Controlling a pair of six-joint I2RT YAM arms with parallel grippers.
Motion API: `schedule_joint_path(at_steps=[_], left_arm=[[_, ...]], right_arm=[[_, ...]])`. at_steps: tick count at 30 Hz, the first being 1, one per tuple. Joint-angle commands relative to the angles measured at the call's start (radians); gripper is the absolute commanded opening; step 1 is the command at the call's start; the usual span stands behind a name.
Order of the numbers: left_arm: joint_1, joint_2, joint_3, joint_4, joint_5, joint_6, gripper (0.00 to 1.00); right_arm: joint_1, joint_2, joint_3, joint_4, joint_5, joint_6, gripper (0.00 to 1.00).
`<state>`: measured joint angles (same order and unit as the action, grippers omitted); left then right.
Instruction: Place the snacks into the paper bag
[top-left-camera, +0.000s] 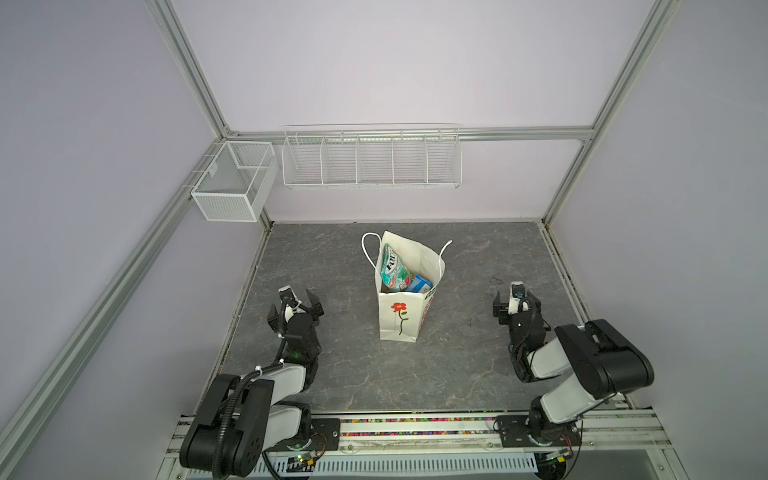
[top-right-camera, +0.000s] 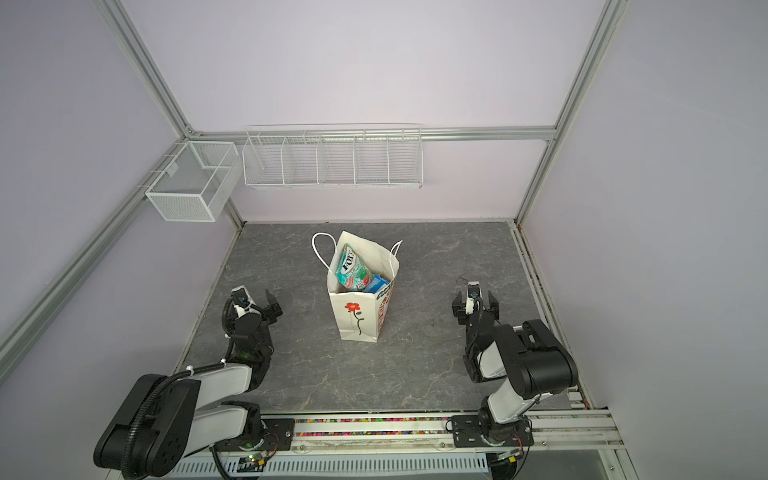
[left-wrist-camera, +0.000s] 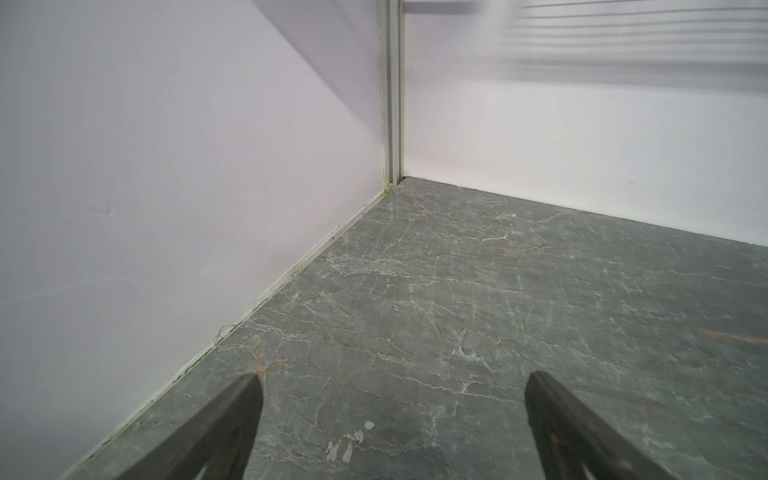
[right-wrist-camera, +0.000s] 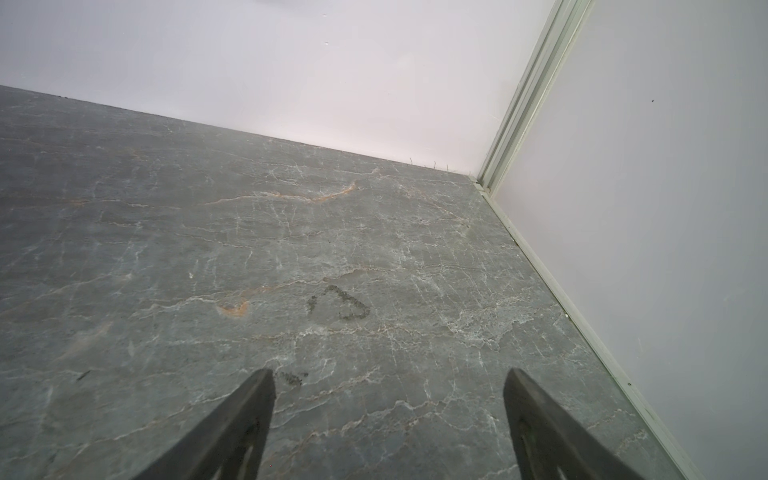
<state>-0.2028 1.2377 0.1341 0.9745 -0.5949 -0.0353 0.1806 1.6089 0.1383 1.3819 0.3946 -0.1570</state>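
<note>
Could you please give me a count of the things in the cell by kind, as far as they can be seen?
Paper bag: 1
Snack packets showing in its mouth: 2, a teal packet and a blue pack; any beneath are hidden
Wire baskets on the wall: 2, a mesh basket and a divided rack
Grippers: 2, left gripper and right gripper, both open
Total: 7

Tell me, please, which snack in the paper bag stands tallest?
The teal FOX'S packet, standing upright in the paper bag; the blue pack beside it sits low.
</note>
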Motion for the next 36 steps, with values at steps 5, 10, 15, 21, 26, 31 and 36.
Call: schedule_joint_path(at_steps=[5,10,15,21,26,31,36], left_arm=[[0.007,0.008,-0.059,0.162,0.05,0.032,0.99],[0.007,0.213,-0.086,0.434,0.063,0.048,0.99],[0.005,0.273,-0.055,0.439,0.128,0.089,0.99],[0.004,0.288,-0.053,0.439,0.181,0.11,0.99],[0.0,0.308,-0.04,0.438,0.202,0.13,0.99],[0.001,0.366,-0.008,0.44,0.254,0.163,0.99],[0.001,0.399,0.029,0.44,0.201,0.148,0.99]], right_arm=[[-0.004,0.005,0.007,0.05,-0.01,-0.003,0.89],[-0.004,0.005,0.008,0.05,-0.01,-0.003,0.89],[-0.005,0.007,0.01,0.05,-0.008,-0.003,0.89],[-0.009,0.018,0.025,0.045,0.002,0.003,0.89],[-0.022,-0.011,0.065,-0.064,0.019,0.026,0.89],[-0.083,-0.062,0.201,-0.402,-0.029,0.111,0.89],[-0.128,-0.067,0.222,-0.45,-0.096,0.137,0.89]])
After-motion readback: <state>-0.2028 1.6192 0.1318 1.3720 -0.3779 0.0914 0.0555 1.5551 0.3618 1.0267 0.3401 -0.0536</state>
